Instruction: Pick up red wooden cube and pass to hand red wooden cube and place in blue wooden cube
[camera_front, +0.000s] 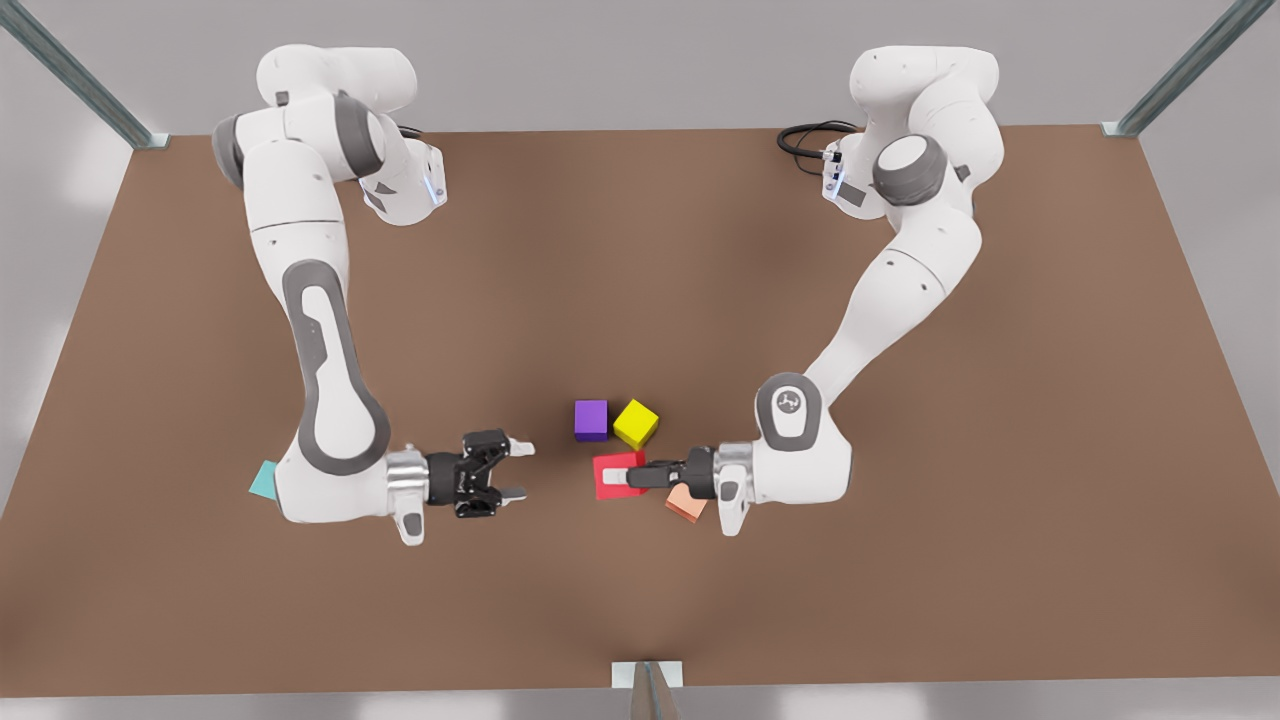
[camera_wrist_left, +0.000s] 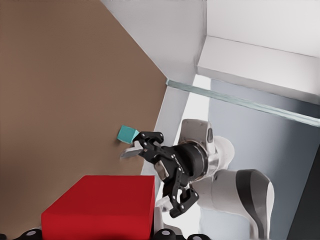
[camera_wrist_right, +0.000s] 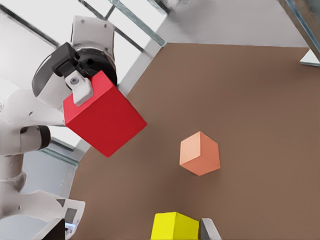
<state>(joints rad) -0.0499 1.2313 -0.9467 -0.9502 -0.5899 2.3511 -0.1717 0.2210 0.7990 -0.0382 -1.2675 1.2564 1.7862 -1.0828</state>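
- Pickup looks done to me: the left hand (camera_front: 632, 477) is clamped on the red wooden cube (camera_front: 613, 476), one finger lying across its face. It seems to be held a bit off the bench (camera_front: 900, 600), though I can't say for sure from up here.
- The right hand (camera_front: 520, 470) sits across from the red cube at about the same level, fingers spread apart, holding nothing, pointed straight at it. There's a gap between them, no contact.
- So this is the handover step, just getting set up.
- The blue wooden cube (camera_front: 263, 482) (more teal, really) is well away from the red cube, on the far side of the right hand, half tucked behind that arm's wrist.
- Clutter near the red cube: a peach cube (camera_front: 687, 504) just under the left wrist, plus a yellow cube (camera_front: 636, 423) and a purple cube (camera_front: 591, 419) close by.
- Next, I'd guess the gap has to close, with the open fingers coming round faces the left fingers don't cover, and the right hand gripping before the left lets go. Then it carries the cube to the teal one.
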